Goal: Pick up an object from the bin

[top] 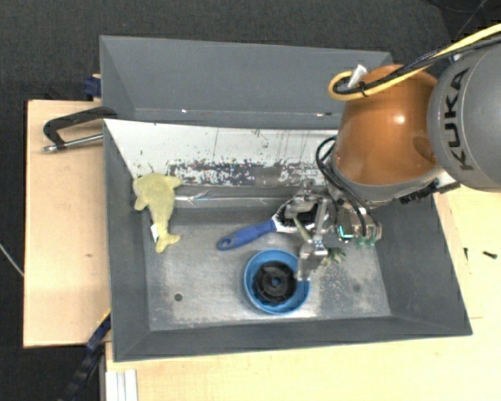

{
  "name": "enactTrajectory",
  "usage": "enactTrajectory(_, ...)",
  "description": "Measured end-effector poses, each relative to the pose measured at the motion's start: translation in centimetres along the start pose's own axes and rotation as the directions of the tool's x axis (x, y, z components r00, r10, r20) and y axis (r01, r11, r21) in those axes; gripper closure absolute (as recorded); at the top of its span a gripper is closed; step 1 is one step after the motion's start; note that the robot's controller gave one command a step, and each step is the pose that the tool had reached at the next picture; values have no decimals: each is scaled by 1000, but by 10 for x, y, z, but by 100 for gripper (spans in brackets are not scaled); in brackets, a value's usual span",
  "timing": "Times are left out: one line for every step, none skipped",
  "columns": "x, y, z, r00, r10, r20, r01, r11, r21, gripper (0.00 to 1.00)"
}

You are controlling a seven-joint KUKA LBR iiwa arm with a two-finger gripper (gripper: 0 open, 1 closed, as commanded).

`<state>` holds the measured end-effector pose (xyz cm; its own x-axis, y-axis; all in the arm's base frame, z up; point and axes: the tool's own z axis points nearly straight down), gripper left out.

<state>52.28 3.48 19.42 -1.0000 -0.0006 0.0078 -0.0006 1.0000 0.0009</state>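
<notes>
Tool (311, 257) at right rim of blue round cup (274, 284); spread or closed, cannot tell

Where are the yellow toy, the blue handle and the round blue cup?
yellow toy (156, 197), camera view, its upper body.
blue handle (244, 237), camera view, its middle.
round blue cup (274, 284), camera view, its dark middle.

A round blue dish (273, 283) with a dark centre is lying flat on the floor of the bin (192, 295), near its front wall. Just behind it a blue-handled utensil (249, 235) is lying aslant, its pale head pointing right. A limp yellow toy (156, 199) is resting at the left, well apart.
</notes>
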Motion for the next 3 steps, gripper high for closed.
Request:
enactTrajectory(-43, -10, 94, 999, 31, 32, -31, 999, -6, 0)
enactTrajectory(-42, -12, 97, 999, 35, 27, -35, 999, -4, 100)
enactTrajectory(-28, -18, -50, 1000, 8, 23, -8, 1000, 0, 100)
